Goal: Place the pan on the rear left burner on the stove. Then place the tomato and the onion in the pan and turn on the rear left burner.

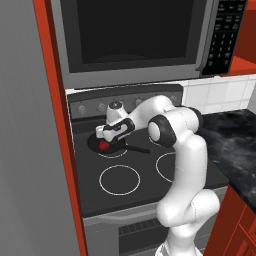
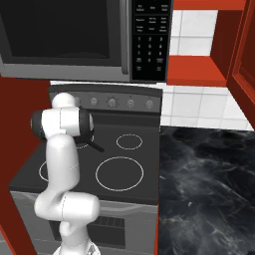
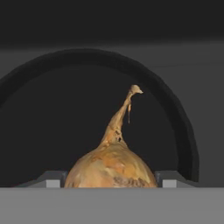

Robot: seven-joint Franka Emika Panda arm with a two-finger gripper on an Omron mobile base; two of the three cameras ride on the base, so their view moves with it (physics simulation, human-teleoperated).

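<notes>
The hand [image 1: 106, 134] is pinching the onion [image 3: 111, 168] over the pan [image 1: 112, 144] on the far left burner — tomato [image 1: 103, 146] already inside. Next, judging by this: releasing the onion, then reaching for the knob.

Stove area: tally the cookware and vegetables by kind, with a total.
Pans: 1, the pan on the rear left burner.
Tomatoes: 1, the tomato in the pan.
Onions: 1, the onion, between the fingers of the gripper over the pan.
Total: 3.
</notes>
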